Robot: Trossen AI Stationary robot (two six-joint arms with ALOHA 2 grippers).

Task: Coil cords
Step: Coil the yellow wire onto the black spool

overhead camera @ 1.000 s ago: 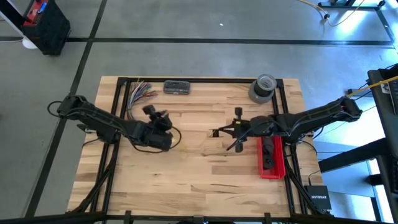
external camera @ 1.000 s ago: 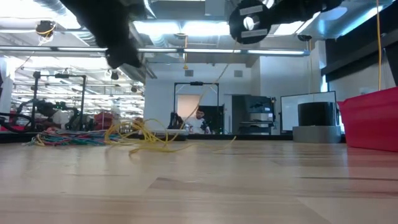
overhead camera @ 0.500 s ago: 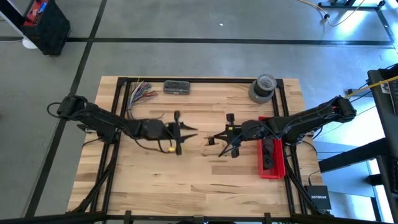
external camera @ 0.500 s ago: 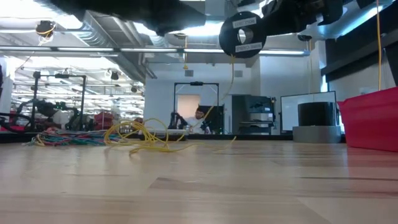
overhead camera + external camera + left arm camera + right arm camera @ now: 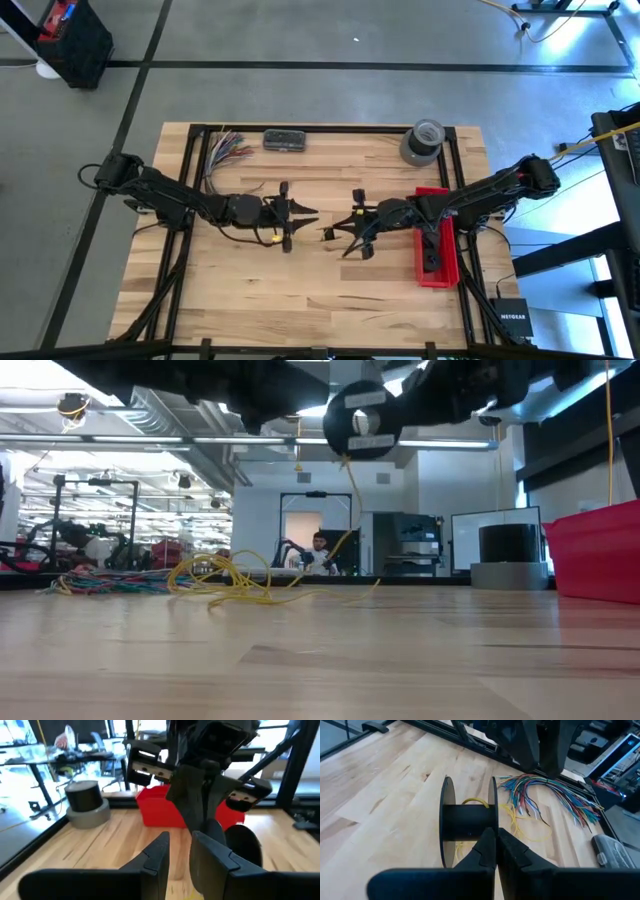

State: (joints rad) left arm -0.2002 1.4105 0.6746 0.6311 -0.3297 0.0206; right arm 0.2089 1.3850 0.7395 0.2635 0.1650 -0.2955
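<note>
Two grippers meet mid-table: right gripper [image 5: 345, 232] clamps the spool [image 5: 468, 824]; left gripper [image 5: 297, 215], fingers narrowly parted, should feed the cord [image 5: 235, 582] taut.

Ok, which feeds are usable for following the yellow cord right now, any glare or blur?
High view: the cord shows at most as a faint thin line. Low view: ceiling lights backlight the arms into silhouettes, yet the cord heap reads clearly. Right wrist view: spool sharp, the fingers blurred. Left wrist view: bright windows, only a bit of cord visible at the bottom edge.
</note>
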